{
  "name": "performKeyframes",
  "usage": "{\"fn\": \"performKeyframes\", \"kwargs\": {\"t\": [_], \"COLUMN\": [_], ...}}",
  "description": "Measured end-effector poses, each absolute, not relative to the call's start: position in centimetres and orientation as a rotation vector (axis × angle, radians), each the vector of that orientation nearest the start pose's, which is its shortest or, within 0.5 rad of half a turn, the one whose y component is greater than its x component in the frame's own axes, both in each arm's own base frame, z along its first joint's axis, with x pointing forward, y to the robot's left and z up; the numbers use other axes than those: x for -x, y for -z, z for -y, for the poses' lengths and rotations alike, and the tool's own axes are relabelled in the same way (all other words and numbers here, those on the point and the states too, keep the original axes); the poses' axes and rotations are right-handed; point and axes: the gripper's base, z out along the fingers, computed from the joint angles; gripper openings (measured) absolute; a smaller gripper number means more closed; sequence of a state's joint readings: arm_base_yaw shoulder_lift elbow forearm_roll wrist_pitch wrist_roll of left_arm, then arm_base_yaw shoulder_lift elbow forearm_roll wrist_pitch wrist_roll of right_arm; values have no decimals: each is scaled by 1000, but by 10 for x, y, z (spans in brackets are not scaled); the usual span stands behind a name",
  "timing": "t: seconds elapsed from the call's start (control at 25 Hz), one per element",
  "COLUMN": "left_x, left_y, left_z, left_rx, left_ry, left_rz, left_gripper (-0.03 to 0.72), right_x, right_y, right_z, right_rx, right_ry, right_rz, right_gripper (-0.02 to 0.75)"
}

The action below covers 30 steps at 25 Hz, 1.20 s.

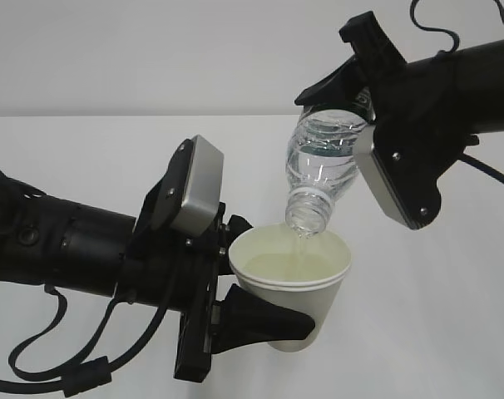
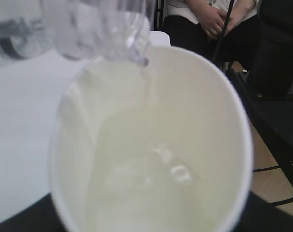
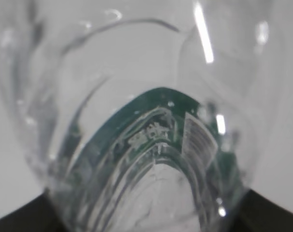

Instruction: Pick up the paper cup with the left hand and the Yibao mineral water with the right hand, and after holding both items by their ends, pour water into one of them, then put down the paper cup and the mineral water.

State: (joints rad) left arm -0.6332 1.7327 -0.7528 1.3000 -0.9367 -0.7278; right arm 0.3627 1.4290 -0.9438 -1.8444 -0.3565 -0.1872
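While water streams from its open neck, the small clear ribbed plastic bottle with a green label band [image 1: 323, 162] hangs tilted, clamped in the right black tool [image 1: 356, 91], over the plain white tapered paper cup [image 1: 295, 287], clamped low in the left black tool [image 1: 256, 312] above the white worktop [image 1: 452, 316].
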Motion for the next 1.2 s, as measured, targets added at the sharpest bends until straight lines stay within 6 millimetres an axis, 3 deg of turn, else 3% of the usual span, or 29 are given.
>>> {"fn": "performKeyframes", "kwargs": {"t": [1.2], "left_x": [-206], "left_y": [-184], "left_z": [239], "left_rx": [-1452], "left_ry": [1068], "left_rz": [-1466], "left_gripper": [408], "right_x": [-282], "right_y": [-290], "right_z": [-140], "right_rx": [2040], "right_ry": [695], "right_rz": [-544], "right_gripper": [426]}}
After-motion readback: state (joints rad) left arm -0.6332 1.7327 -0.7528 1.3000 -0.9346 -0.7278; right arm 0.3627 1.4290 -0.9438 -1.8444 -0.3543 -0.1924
